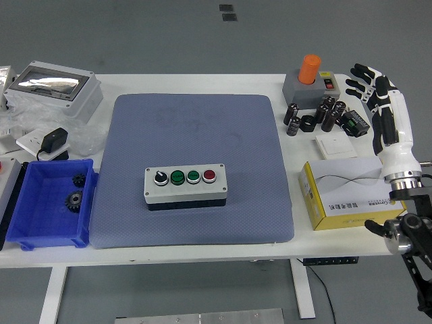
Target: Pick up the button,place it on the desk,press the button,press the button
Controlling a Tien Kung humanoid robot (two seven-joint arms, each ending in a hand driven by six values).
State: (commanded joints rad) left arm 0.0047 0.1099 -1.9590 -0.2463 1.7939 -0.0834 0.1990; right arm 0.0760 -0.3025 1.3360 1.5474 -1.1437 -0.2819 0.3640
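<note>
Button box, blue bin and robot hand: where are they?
button box point(186, 185): head view, on its grey top face.
blue bin point(40, 181): head view, on its bare floor.
right robot hand point(378, 91): head view, on its back.

The right hand point(386, 118) is white-shelled with black-jointed fingers point(361, 74) and a silver wrist ring.

Light: bright, even, from overhead.
Shadows: soft, faint under the button box point(186, 185).
Glare: on the clear lid point(48, 84), upper left.
Focus: sharp throughout.
</note>
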